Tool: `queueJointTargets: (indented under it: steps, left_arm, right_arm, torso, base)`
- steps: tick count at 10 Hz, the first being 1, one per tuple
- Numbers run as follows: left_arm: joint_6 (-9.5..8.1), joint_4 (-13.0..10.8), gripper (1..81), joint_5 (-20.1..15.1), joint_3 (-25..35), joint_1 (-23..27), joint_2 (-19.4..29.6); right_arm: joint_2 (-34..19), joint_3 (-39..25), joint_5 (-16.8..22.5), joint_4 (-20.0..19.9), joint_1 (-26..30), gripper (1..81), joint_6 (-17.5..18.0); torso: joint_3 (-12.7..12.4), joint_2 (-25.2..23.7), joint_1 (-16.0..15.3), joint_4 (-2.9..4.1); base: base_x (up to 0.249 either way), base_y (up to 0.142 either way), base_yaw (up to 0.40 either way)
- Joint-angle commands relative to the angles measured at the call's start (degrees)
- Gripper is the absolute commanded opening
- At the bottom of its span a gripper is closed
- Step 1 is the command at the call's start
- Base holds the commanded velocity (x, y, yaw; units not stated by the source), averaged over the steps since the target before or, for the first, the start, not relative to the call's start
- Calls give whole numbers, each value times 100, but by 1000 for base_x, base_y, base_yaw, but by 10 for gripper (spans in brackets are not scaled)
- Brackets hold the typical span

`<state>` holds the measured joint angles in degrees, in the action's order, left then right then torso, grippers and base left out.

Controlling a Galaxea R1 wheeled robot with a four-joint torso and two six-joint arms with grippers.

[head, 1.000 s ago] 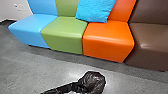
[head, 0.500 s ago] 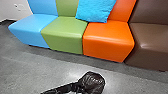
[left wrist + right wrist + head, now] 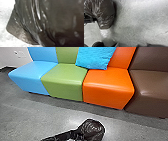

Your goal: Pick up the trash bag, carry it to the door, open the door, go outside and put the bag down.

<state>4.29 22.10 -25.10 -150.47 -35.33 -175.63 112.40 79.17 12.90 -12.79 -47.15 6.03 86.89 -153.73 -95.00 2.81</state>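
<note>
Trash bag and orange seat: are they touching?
Apart: in the head view, a strip of grey floor shows between the trash bag and the lower front of the orange seat.

Count by kind
We log four sofa seats [image 3: 108, 88], one cushion [image 3: 95, 57] and one trash bag [image 3: 93, 129].

A row of padded seats runs side by side across the head view: light blue [image 3: 33, 70], green [image 3: 63, 74], orange [image 3: 107, 82] and brown [image 3: 150, 89], the blue, green and orange backrests matching their seats. A turquoise cushion [image 3: 95, 58] leans, tilted, against the green and orange backrests. A pale wall [image 3: 7, 58] stands beyond the blue end. The floor [image 3: 30, 114] is grey and speckled, with a sheen in places.
</note>
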Motion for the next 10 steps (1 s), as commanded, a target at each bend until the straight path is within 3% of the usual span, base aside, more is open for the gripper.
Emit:
queueJointTargets:
  steps: [1, 5, 10]
  left_arm:
    - [-33, 22, 10, -364, -9, 513, 62]
    - [-25, 31, 10, -443, 114, 513, 177]
    - [-34, 391, 10, -426, 615, 566, 563]
  right_arm:
    - [-320, -113, 345, -66, 359, 811, 3]
    - [-320, -95, 336, -66, 315, 811, 3]
    - [-321, -78, 292, -66, 263, 811, 3]
  torso:
    - [0, 569, 367, 0]
    - [0, 1200, 761, 0]
    - [5, 2284, 1440, 0]
  base:
    - [0, 0, 0]
    - [0, 0, 0]
    - [0, 0, 0]
